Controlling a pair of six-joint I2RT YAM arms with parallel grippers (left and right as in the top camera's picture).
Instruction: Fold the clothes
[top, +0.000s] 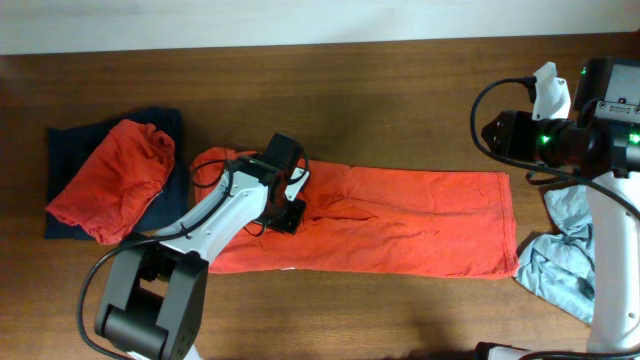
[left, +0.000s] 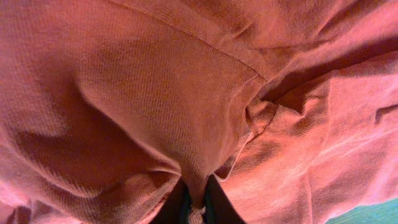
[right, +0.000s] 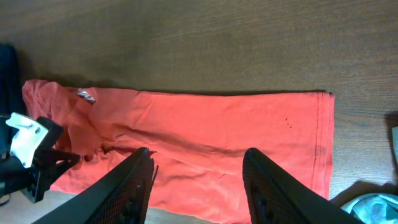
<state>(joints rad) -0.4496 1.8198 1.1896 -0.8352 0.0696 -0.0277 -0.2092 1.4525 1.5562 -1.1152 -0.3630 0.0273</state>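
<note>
The red-orange shirt (top: 420, 225) lies flat in the middle of the brown surface (top: 350, 90). Its long side runs from left to right.

The left gripper (top: 289, 213) is down on the left part of the shirt. Its jaws are pinching a small fold of the red cloth. In the left wrist view the cloth fills almost the whole picture, and only the tips of the dark fingers (left: 177, 208) peek out at the bottom.

The right gripper (right: 198, 186) hangs up high at the far right, with its jaws partly open and nothing in them. The shirt lies below it and to its left. So the left arm is the nearer one, and most of the shirt stretches away to the right of its jaws. I think a fold would carry the pinched part over toward the right end.

A crumpled red-orange cloth (top: 110, 185) sits on a navy cloth (top: 62, 150) at the left end. A grey-blue cloth (top: 565, 255) lies at the right edge, partly hidden by the right arm.

No print shows on the shirt, and I cannot tell if the left jaws hold one layer or two
</note>
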